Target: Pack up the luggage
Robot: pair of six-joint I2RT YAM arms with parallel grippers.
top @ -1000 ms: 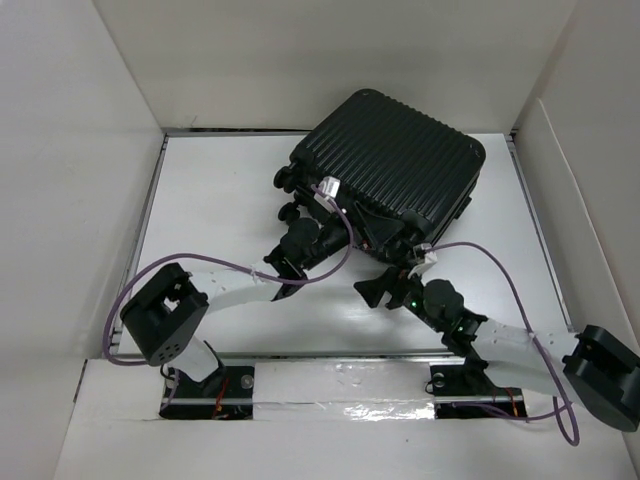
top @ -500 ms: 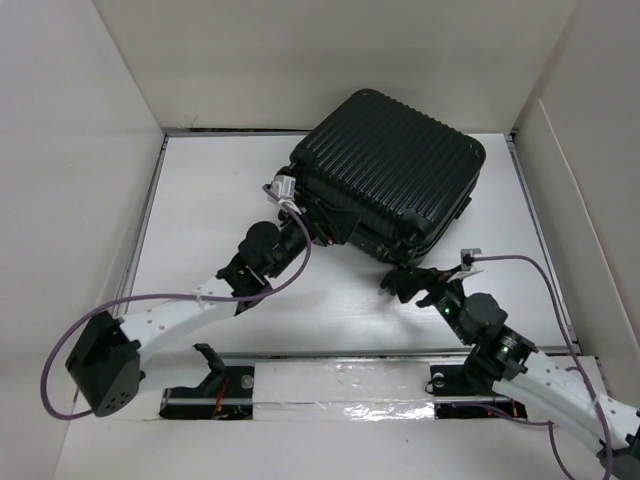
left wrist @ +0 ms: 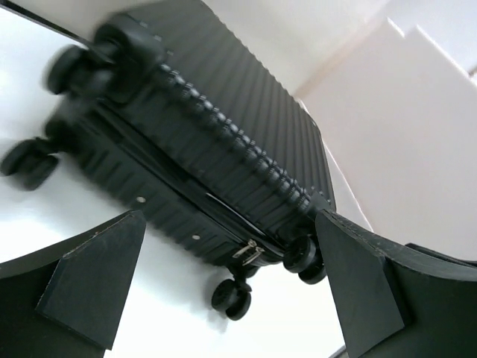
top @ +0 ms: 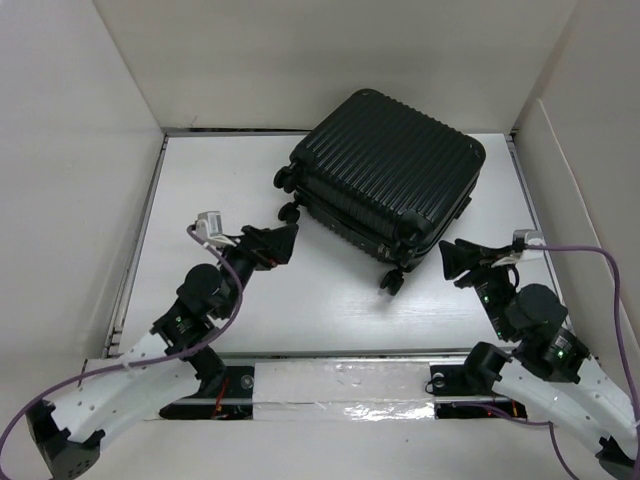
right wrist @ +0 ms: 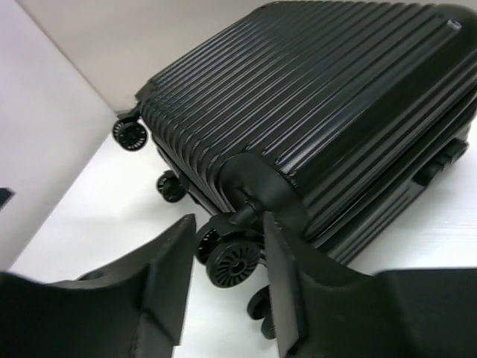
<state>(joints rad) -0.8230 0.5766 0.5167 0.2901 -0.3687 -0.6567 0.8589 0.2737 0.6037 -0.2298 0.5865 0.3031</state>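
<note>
The luggage is a black ribbed hard-shell suitcase. It lies closed on its side at the back middle of the white table, wheels toward the near left. My left gripper is open and empty, just left of the wheel end and apart from it. The left wrist view shows the luggage, its zipper pulls and a caster beyond the gripper. My right gripper is open and empty at the near right corner. In the right wrist view the gripper frames a caster under the shell.
White walls close in the table on the left, back and right. A taped metal rail runs along the near edge between the arm bases. Purple cables loop off both wrists.
Both grippers have drawn back from the luggage's near edge, the left toward the near left and the right toward the right. The luggage stays closed and in place.
</note>
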